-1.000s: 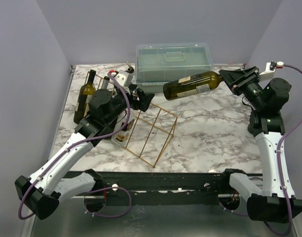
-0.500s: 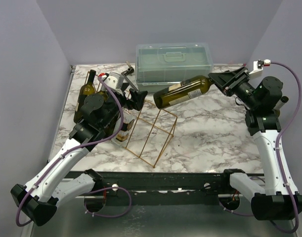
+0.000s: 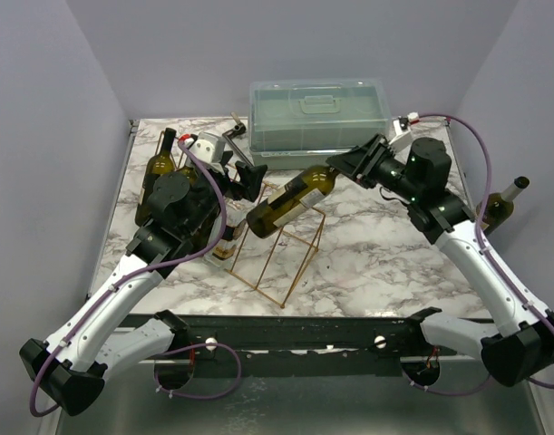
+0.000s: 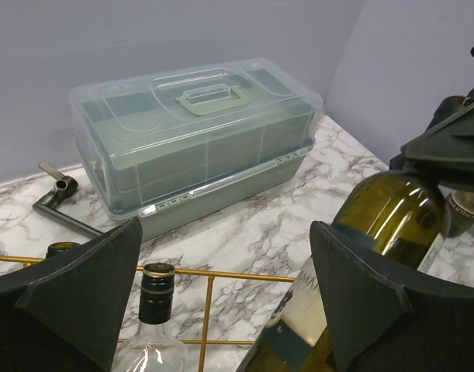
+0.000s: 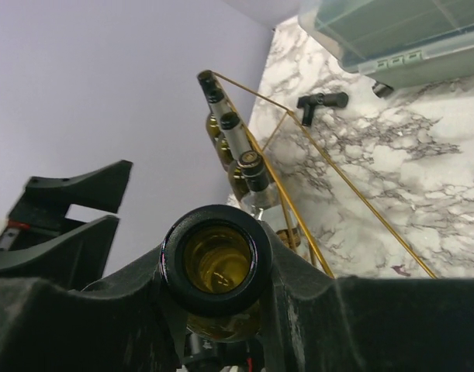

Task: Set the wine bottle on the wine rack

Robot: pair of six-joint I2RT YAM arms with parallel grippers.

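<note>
One white-and-grey marbled desk (image 3: 385, 245) is seen, closed in by lilac walls. One translucent green lidded box (image 3: 319, 113) is set at its far edge, the lid shut and a handle on top. One gold wire wine rack (image 3: 278, 243) is laid on the left half of the desk, running from the far left corner toward the near edge.

Five bottles are counted. Three racked bottles (image 5: 233, 128) are lined up neck by neck in the rack's far end, the nearest of them clear with a black cap. One spare bottle (image 3: 499, 204) is stood upright at the desk's right edge. One wine bottle (image 3: 290, 199), dark green with a pale label, is gripped by its neck in the right hand (image 3: 349, 166) and carried tilted, base lowest, over the rack's unfilled middle section. Whether its base is touching the wire cannot be told.

The left hand (image 3: 251, 179) is spread wide around nothing, just left of the carried bottle's base.

One dark L-shaped tool (image 3: 236, 136) is left on the desk between rack and box.
</note>
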